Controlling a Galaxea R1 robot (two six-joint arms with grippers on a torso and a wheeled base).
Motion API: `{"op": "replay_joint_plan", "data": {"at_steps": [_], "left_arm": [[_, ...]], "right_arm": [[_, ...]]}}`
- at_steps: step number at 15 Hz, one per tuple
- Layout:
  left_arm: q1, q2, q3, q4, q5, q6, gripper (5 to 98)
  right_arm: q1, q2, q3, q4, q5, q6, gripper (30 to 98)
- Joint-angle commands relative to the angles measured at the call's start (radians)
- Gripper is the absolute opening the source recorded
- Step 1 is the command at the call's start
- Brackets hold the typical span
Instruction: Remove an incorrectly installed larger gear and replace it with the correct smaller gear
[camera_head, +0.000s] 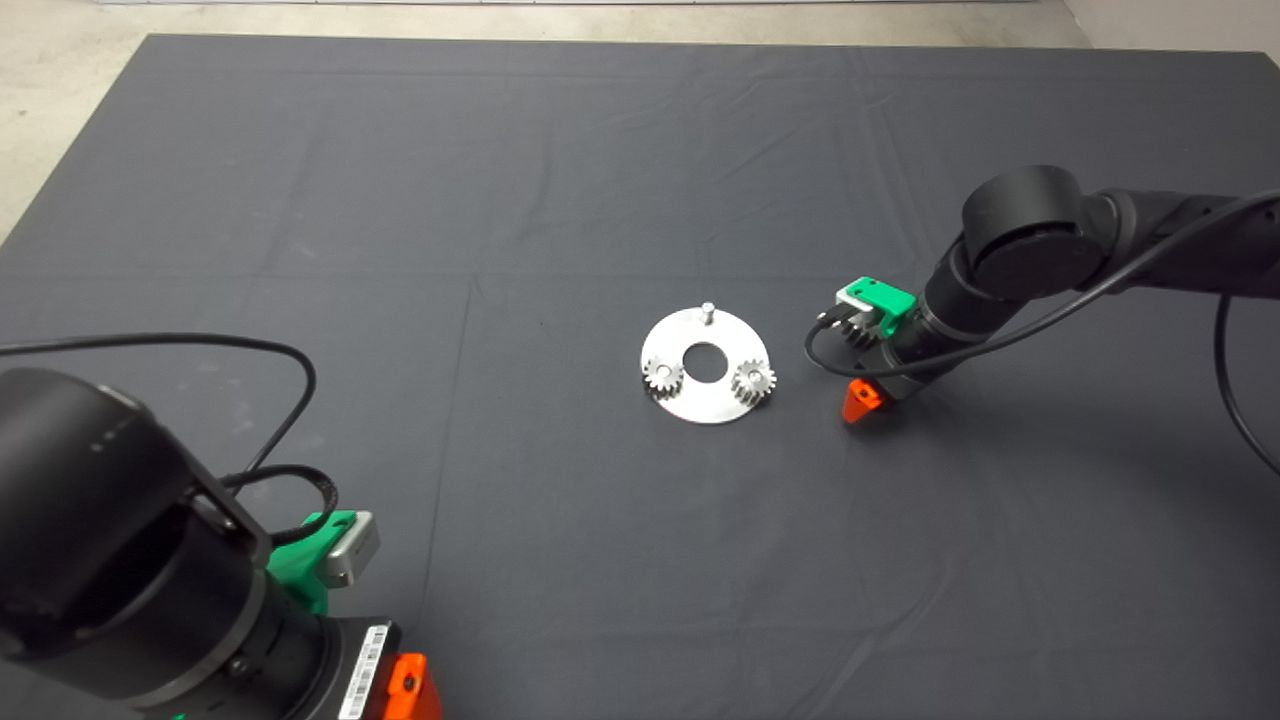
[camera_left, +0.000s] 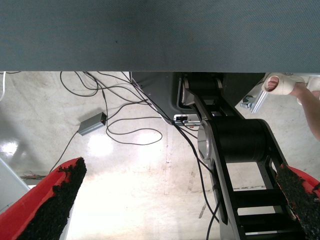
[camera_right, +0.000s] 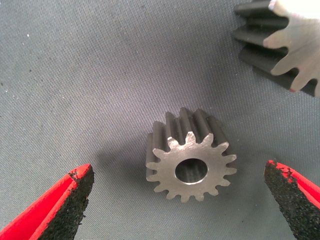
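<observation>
My right gripper (camera_head: 860, 400) is low over the mat, just right of the round steel plate (camera_head: 700, 408). In the right wrist view its fingers (camera_right: 60, 205) are open on either side of the smaller gear (camera_right: 190, 160), which lies flat on the mat, not gripped. The larger gear (camera_right: 280, 40), with coarse splayed teeth, lies on the mat close beside it, partly cut off by the picture's edge. Only one is hidden under the gripper in the head view. The plate carries two fine-toothed gears (camera_head: 663, 377) (camera_head: 753, 380) and one bare pin (camera_head: 707, 310).
My left gripper (camera_head: 400, 690) is parked at the lower left edge, open. Its wrist view shows the floor beyond the mat with cables (camera_left: 125, 125), the robot's base (camera_left: 235, 145) and a person's hand (camera_left: 280, 85).
</observation>
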Motion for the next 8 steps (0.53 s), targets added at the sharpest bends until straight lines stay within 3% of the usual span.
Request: {"op": "replay_joint_plan", "data": {"at_steps": [1,6,8], "left_arm": [[-0.009,-0.001,0.013,-0.018,0.003,-0.006,98.1],[-0.009,-0.002,0.013,-0.020,0.003,-0.008,98.1],[-0.008,-0.003,0.013,-0.019,0.002,-0.008,98.1]], "right_arm": [[0.016,0.003,-0.023,-0.030,-0.086,0.000,90.0],[0.016,-0.003,-0.024,-0.032,-0.086,0.000,85.6],[0.016,-0.003,-0.042,-0.034,-0.085,0.000,80.7]]}}
